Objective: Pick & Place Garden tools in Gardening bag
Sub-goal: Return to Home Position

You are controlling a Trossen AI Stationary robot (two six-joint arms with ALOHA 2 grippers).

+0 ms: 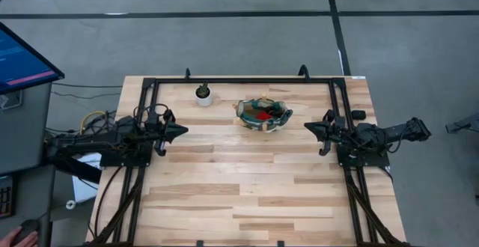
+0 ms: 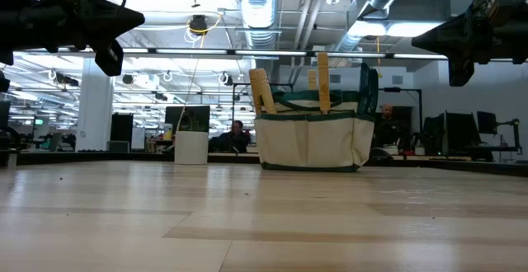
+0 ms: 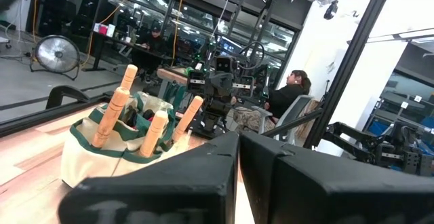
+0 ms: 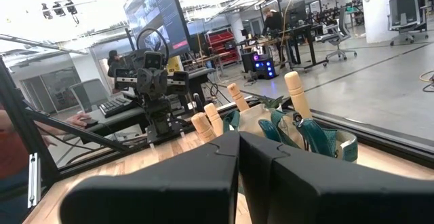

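Observation:
The gardening bag (image 1: 263, 114) stands on its base at the table's far middle, cream and green in the low view (image 2: 314, 138). Wooden trowel handles (image 3: 114, 106) stick up out of it; the blades are hidden inside. The handles also show in the low view (image 2: 322, 82) and the right wrist view (image 4: 297, 95). My left gripper (image 1: 182, 130) is shut and empty, raised at the table's left, pointing at the bag. My right gripper (image 1: 308, 127) is shut and empty, raised at the table's right, pointing at the bag.
A small white pot with a green plant (image 1: 203, 95) stands left of the bag, near the far edge. A black frame (image 1: 243, 80) runs along the table's far edge and sides. Bare wood (image 1: 247, 187) lies between the arms and toward the near edge.

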